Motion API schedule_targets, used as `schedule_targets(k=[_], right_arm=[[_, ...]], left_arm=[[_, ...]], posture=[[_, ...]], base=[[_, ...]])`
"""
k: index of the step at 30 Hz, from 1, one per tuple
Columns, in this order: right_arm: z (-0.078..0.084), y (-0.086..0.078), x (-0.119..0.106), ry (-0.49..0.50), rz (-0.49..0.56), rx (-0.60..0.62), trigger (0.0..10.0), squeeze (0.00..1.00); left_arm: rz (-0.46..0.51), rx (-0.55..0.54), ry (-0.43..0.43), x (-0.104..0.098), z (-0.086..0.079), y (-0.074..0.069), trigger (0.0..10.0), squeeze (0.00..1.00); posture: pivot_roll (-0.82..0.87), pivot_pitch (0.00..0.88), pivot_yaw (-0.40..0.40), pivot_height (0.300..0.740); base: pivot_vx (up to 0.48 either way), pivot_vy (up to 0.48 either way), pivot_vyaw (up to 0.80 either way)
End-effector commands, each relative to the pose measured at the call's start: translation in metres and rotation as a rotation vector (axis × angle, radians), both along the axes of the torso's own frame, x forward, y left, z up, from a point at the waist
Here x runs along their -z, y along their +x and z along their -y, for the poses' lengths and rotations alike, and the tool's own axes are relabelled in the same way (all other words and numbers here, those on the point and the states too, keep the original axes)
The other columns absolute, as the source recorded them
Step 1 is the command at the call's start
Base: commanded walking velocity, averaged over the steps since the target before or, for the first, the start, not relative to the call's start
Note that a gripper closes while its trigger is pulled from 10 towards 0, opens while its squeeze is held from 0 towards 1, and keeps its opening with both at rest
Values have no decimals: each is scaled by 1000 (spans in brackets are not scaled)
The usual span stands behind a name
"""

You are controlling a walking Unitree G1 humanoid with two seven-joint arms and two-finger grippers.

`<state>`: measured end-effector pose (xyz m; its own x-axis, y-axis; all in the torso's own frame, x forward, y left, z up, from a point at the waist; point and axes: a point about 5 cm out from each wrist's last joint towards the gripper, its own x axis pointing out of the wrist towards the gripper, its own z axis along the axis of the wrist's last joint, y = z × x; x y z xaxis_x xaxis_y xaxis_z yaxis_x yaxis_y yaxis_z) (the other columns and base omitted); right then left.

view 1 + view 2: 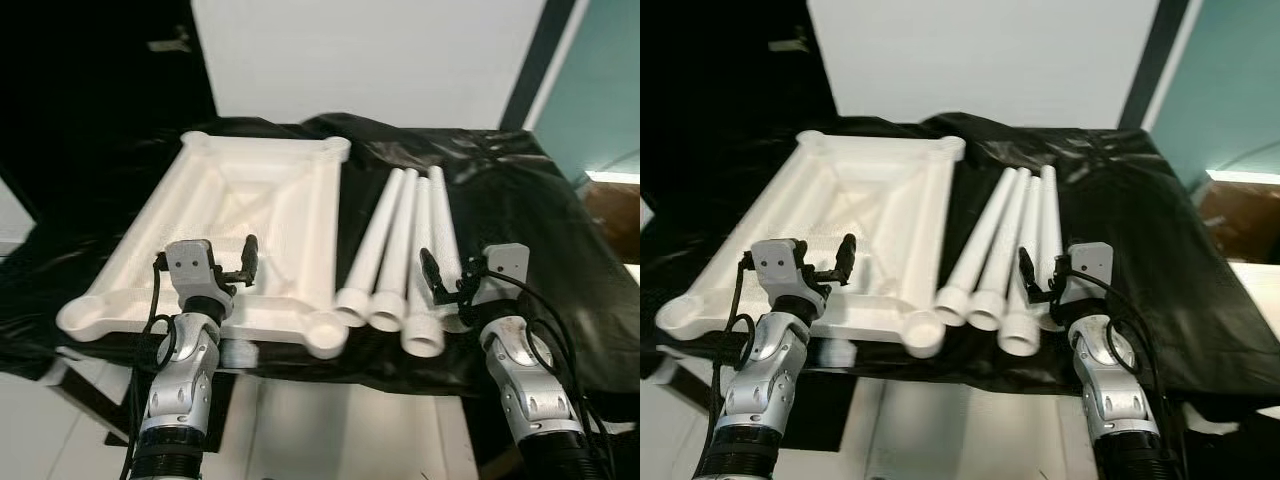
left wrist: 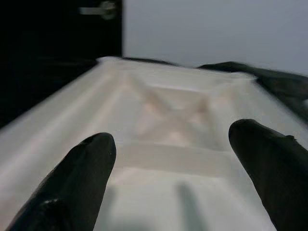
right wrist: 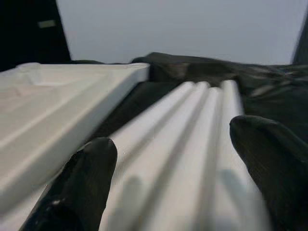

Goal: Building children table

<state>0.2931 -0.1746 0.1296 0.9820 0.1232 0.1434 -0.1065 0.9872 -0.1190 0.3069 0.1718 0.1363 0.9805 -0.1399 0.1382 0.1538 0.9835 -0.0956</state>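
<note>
Pincers are both hovering spread wide and gripping nothing: my left pincer over the near edge of the upturned white table panel, my right pincer over the near ends of the four white legs. Both parts are lying beside each other on the black-draped tabletop. I'm judging the leg pick comes first, so I'm planning to straddle one leg only. Both forearms are reaching up and forward, wrists level.
</note>
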Motion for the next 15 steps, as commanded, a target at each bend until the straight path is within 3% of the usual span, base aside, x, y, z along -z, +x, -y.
schedule_targets(k=[1,15], right_arm=[[-2,0,0,4,2,-4,10000,0],[-1,-2,1,12,7,9,10000,0]], left_arm=[[0,34,2,-1,2,1,10000,0],[20,114,66,-5,15,-1,10000,0]], posture=[[1,0,1,740],[1,0,7,740]], base=[[0,465,0],[0,0,0]])
